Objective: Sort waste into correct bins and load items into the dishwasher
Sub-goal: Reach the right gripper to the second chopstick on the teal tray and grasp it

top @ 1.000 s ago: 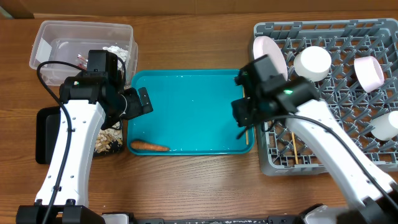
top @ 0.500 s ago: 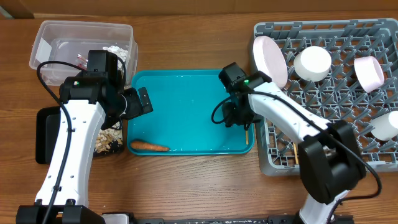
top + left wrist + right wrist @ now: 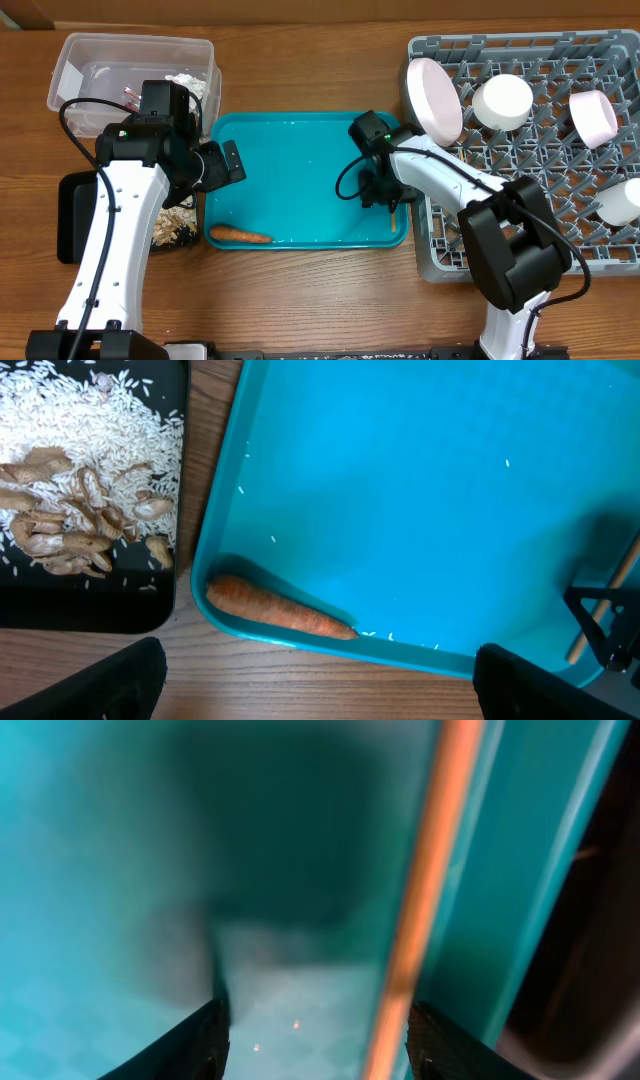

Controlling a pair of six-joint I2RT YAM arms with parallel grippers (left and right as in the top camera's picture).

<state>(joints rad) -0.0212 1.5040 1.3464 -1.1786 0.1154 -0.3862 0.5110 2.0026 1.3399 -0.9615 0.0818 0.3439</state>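
Observation:
An orange carrot [image 3: 240, 236] lies at the teal tray's front left; it also shows in the left wrist view [image 3: 280, 607]. One wooden chopstick [image 3: 398, 212] lies along the teal tray's right rim and is blurred in the right wrist view [image 3: 425, 900]. My right gripper [image 3: 385, 195] is low over it and open [image 3: 315, 1040], with the chopstick between the fingers, close to the right one. My left gripper [image 3: 225, 165] is open and empty [image 3: 320, 690] above the tray's left edge. Rice scraps [image 3: 90, 430] lie in the black tray [image 3: 70, 215].
The clear tub [image 3: 80, 60] at the back left holds a foil ball [image 3: 185, 82] and a red wrapper [image 3: 132, 95]. The grey dish rack [image 3: 560, 160] holds a plate [image 3: 435, 98], three bowls and another chopstick [image 3: 475, 240]. The teal tray [image 3: 300, 150] sits in the middle.
My right arm has come almost straight down over the chopstick at the teal tray's right side. My left arm has not moved.

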